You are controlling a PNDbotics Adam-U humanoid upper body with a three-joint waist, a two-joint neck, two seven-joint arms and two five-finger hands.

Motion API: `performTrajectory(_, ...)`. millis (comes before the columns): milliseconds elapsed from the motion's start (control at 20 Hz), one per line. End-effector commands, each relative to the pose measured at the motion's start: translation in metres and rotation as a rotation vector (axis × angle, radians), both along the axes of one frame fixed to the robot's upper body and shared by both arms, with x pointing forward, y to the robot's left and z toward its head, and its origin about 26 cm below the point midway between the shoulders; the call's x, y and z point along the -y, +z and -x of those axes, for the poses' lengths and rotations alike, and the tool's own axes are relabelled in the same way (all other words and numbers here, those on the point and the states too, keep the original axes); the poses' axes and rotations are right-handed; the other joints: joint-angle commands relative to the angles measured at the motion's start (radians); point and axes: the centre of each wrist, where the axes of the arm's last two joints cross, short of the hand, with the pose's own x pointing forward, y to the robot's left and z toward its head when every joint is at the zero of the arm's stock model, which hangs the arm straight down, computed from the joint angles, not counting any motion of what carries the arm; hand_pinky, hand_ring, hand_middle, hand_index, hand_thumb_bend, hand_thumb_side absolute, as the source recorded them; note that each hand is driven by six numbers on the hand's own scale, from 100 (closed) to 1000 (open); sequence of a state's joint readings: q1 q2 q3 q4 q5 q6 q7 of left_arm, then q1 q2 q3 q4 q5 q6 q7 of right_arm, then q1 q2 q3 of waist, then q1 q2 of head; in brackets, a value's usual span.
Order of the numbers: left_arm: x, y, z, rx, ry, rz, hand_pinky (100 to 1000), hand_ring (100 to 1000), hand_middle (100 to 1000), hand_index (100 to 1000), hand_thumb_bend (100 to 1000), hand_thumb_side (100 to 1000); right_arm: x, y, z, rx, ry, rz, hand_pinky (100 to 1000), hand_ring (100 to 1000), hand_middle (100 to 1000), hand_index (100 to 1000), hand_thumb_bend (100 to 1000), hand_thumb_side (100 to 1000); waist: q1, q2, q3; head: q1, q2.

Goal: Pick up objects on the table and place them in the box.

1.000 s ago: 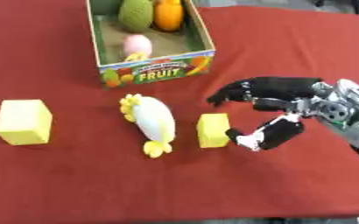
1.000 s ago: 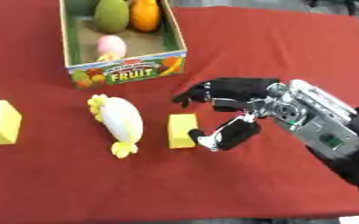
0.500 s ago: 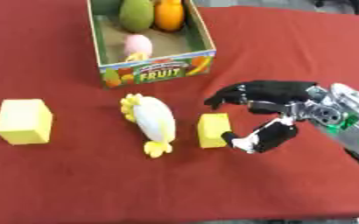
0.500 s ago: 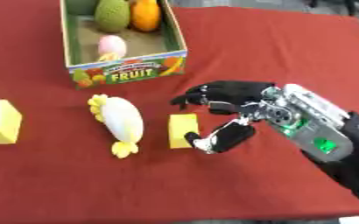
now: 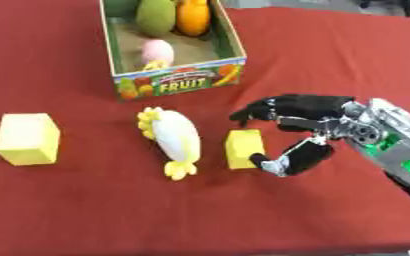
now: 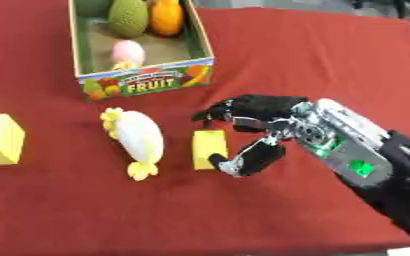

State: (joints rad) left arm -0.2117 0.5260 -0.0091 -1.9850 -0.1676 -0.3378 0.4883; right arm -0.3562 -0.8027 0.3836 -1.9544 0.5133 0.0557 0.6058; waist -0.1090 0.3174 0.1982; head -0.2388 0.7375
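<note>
Across the whole work area lies a red cloth-covered table [image 5: 348,60], the largest surface in view, with wide bare stretches along its near edge and on its right half beyond the arm. At the far left-centre stands the cardboard box [image 5: 178,84], open-topped, its front panel printed "FRUIT"; inside it sit a green fruit [image 5: 156,16], an orange fruit [image 5: 194,15] and a pink fruit [image 5: 157,50].

From the right side enters the right hand [image 6: 261,120], black with a silver forearm. Its fingers [image 6: 222,111] are spread and curved forward over the top of the small yellow block [image 6: 209,148], and its thumb [image 6: 243,160] reaches in low at the block's right lower corner, appearing to touch it. The hand is partly open, bracketing the block from above and from the side; the block rests on the cloth, not lifted. Whether the fingers touch the block's top cannot be told.

Just left of the small block lies a white and yellow plush toy [image 5: 175,140], lengthwise toward the viewer, near the block but apart from it. Well apart at the left edge sits a large yellow block [image 5: 26,138].

Open cloth separates the box front from the toy and the hand. The left hand shows in neither view.
</note>
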Motion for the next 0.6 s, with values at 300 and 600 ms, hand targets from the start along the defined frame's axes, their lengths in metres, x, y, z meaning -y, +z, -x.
performTrajectory(300,0.001,0.006,0.001,0.015,-0.013,-0.009,785,830,792,890,105,804,0.003,-0.003,-0.010,0.027,-0.042,0.033,992,966,809,993,193,486,-0.009,-0.023,0.003,-0.004,-0.002)
performTrajectory(600,0.002,0.006,0.001,0.013,-0.013,-0.009,785,828,789,889,103,806,0.004,-0.011,-0.013,0.016,-0.043,0.072,989,965,806,994,229,525,-0.009,-0.020,0.003,-0.005,-0.002)
